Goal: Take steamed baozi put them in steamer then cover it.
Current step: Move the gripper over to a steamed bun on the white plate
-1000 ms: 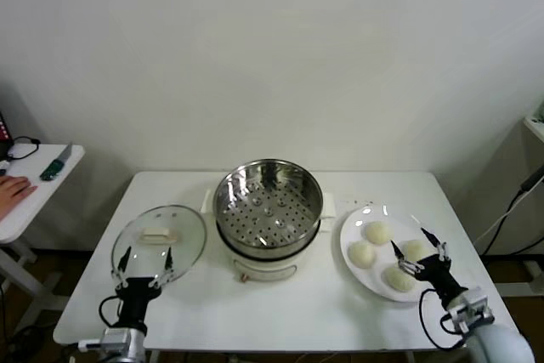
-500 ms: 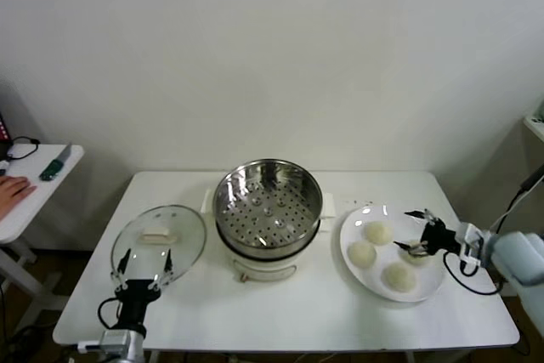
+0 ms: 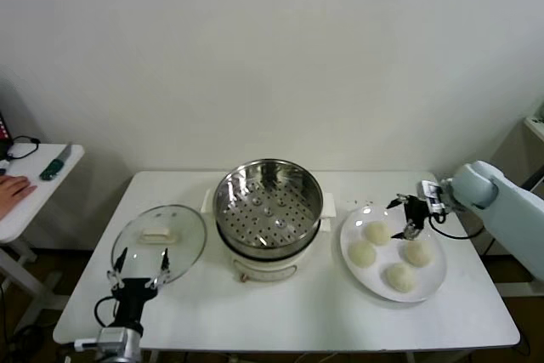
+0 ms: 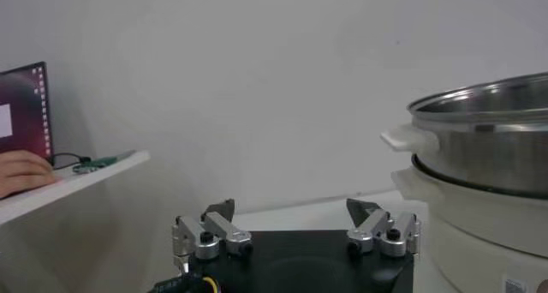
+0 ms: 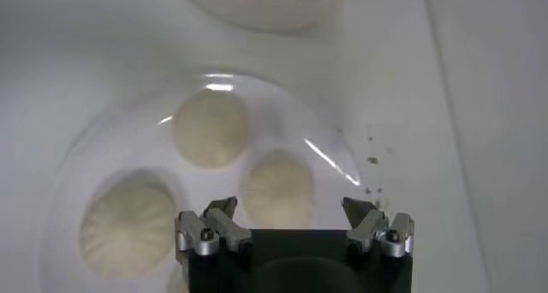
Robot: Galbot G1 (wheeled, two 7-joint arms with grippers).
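Several cream-white baozi (image 3: pixel 377 232) lie on a white plate (image 3: pixel 433 271) right of the steamer (image 3: pixel 268 210), a shiny steel pot with an empty perforated tray on a cream base. The glass cover (image 3: pixel 159 240) lies flat on the table left of the pot. My right gripper (image 3: pixel 403 217) hangs open over the far part of the plate, holding nothing. In the right wrist view three baozi show, and one baozi (image 5: pixel 277 188) sits just ahead between the spread right gripper (image 5: pixel 291 209) fingers. My left gripper (image 3: pixel 138 259) waits open by the cover's near edge.
A small white side table (image 3: pixel 38 189) stands at the far left with a person's hand (image 3: pixel 13 191) on it. The steamer (image 4: pixel 484 140) rises close beside the left gripper (image 4: pixel 291 211) in the left wrist view. The white wall stands behind the table.
My right arm has swung from the table's front right corner up to the right side, bringing its open gripper over the far part of the plate. The left arm stays still.
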